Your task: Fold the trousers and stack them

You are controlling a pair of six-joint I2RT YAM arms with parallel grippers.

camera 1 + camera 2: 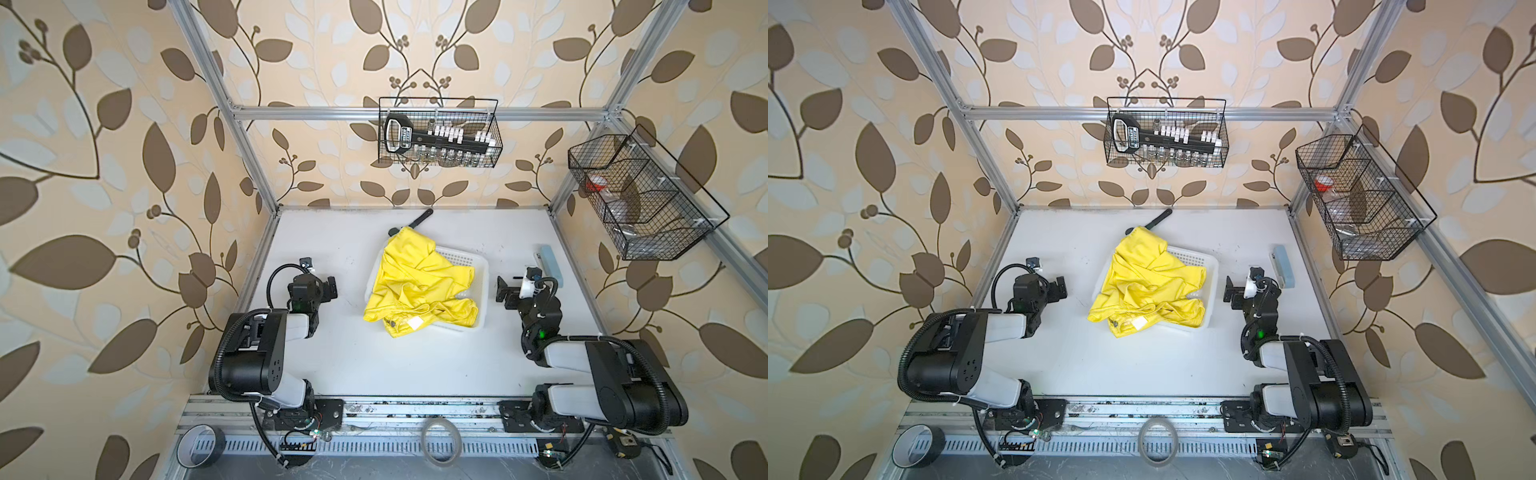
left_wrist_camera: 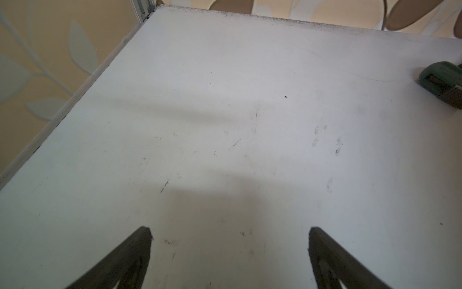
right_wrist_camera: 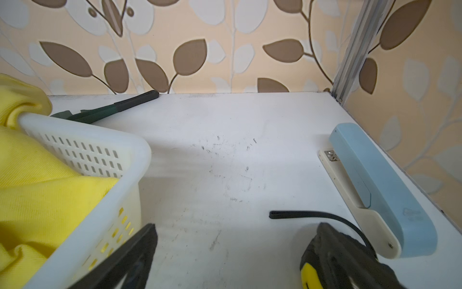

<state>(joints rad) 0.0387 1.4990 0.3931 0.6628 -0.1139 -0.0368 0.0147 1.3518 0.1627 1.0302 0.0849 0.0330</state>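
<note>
The white table (image 1: 374,365) carries everything, and its near half is bare, which is probably where a fold would be laid out. On its middle sits the white perforated basket (image 1: 459,258). The yellow trousers (image 1: 415,282) lie bunched in it, with one end reaching past the far rim and the waist end spilling over the near-left rim onto the table. Crumpled like this they cannot be folded in place. I judge the first job is to lift them out and spread them flat, and nothing of the task is done yet.

The two arms rest on either side of the basket, each near it without touching, a symmetric stance that suits a two-handed pick. The left gripper (image 2: 230,231) has its jaws spread wide over bare table and holds nothing. The right gripper (image 3: 236,227) is likewise spread wide and empty, just beside the basket's wall (the right wrist view shows yellow cloth through the slots).

Smaller things sit at the edges, out of the working middle. A pale blue stapler (image 3: 380,190) lies along the right edge. A dark tool (image 1: 417,220) lies by the back wall, partly covered by the overhanging cloth. Smallest is the white tag (image 1: 415,323), a handy marker for finding the waist.
</note>
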